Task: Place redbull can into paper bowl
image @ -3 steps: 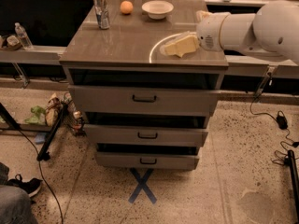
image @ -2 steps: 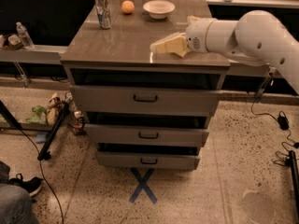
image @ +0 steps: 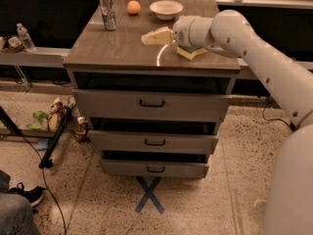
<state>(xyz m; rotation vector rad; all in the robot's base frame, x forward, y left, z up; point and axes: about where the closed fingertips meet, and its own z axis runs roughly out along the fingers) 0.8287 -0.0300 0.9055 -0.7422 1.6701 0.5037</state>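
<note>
The redbull can point(image: 107, 12) stands upright at the back left of the cabinet top point(image: 117, 50). The white paper bowl point(image: 166, 9) sits at the back, right of an orange ball point(image: 133, 7). My gripper point(image: 147, 37) hovers over the middle of the top, pointing left. It is to the right of the can and nearer the front, clearly apart from it, and in front of the bowl. It holds nothing that I can see.
A green-and-yellow sponge point(image: 191, 52) lies under my wrist at the right of the top. A water bottle point(image: 25, 37) stands on the low shelf at the left. Cables, a stand leg and a shoe lie on the floor at the left.
My gripper has moved left across the cabinet top, from the right edge to the middle. The sponge now shows to the right of it. Can, ball and bowl have not moved.
</note>
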